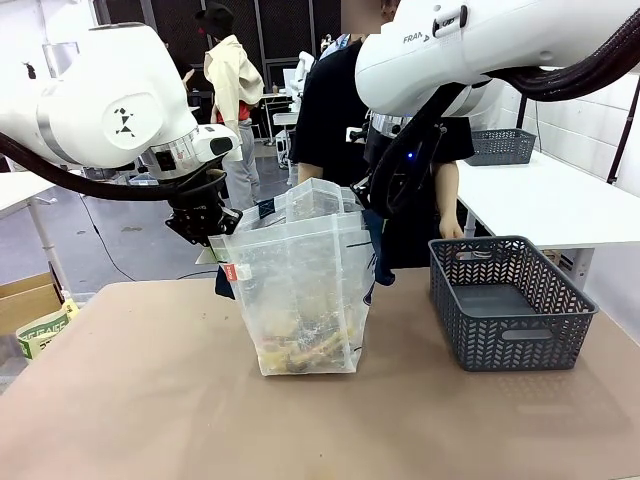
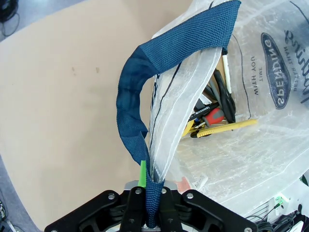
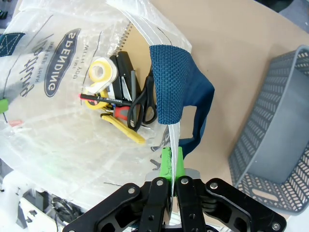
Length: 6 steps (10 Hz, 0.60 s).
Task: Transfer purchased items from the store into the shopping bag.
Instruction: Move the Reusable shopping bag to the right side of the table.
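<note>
The shopping bag [image 1: 300, 280], clear plastic with navy strap handles, stands mid-table, held up and spread open from both sides. My left gripper [image 1: 207, 225] is shut on its left navy strap [image 2: 145, 72], pinched between the jaws of the left gripper [image 2: 150, 195]. My right gripper [image 1: 378, 192] is shut on the opposite rim beside the other strap [image 3: 171, 82], the clear plastic clamped between the green pads of the right gripper [image 3: 172, 166]. The purchased items [image 3: 120, 96] lie at the bag's bottom: a yellow tape roll [image 3: 102, 71], black scissors [image 3: 143, 107], pens and yellow tools [image 2: 212, 123].
A dark grey lattice basket [image 1: 510, 300] stands right of the bag, close to my right arm. A person in black [image 1: 330, 110] stands behind the bag at the far edge. A second basket [image 1: 500, 146] sits on a white table beyond. Cardboard boxes [image 1: 30, 305] lie off the left edge.
</note>
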Tool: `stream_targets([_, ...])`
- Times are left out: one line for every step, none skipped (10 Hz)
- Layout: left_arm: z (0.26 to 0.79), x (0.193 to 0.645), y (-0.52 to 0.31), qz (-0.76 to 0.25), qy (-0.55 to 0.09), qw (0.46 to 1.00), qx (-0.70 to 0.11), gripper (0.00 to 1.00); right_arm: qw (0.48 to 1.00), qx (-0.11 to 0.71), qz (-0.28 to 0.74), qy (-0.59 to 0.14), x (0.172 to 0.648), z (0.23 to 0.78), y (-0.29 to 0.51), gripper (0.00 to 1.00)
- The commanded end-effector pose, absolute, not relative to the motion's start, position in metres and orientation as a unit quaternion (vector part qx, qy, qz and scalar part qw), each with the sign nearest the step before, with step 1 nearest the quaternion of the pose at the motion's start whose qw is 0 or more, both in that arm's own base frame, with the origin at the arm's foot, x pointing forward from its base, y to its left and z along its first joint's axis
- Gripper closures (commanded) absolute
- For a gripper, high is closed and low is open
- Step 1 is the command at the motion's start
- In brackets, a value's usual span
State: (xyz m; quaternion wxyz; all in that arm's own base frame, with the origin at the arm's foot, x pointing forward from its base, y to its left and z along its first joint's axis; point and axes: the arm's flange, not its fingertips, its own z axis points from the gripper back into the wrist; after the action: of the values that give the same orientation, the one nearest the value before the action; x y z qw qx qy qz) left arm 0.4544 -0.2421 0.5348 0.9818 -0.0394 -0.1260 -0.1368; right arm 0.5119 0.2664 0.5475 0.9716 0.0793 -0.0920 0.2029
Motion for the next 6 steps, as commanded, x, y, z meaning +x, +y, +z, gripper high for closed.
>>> stream_targets([0.538, 0.455, -0.238, -0.135, -0.13, 0.982, -0.037, 1.0, 0.972, 0.079, 0.2, -0.094, 0.513, 0.549, 0.263, 1.0])
stream_targets([0.535, 0.454, -0.242, -0.137, -0.126, 0.982, -0.039, 1.0, 0.972, 0.079, 0.2, -0.094, 0.513, 0.549, 0.263, 1.0])
stream_targets([0.535, 0.455, -0.245, -0.128, -0.135, 0.982, -0.042, 1.0, 0.972, 0.079, 0.203, -0.092, 0.512, 0.548, 0.266, 1.0])
stream_targets([0.537, 0.458, -0.25, -0.122, -0.139, 0.981, -0.057, 1.0, 0.971, 0.089, 0.199, -0.102, 0.516, 0.551, 0.27, 1.0])
stream_targets([0.537, 0.459, -0.254, -0.117, -0.151, 0.98, -0.061, 1.0, 0.972, 0.099, 0.188, -0.104, 0.52, 0.553, 0.274, 1.0])
stream_targets([0.541, 0.457, -0.259, -0.123, -0.167, 0.975, -0.084, 1.0, 0.97, 0.111, 0.184, -0.109, 0.521, 0.558, 0.283, 1.0])
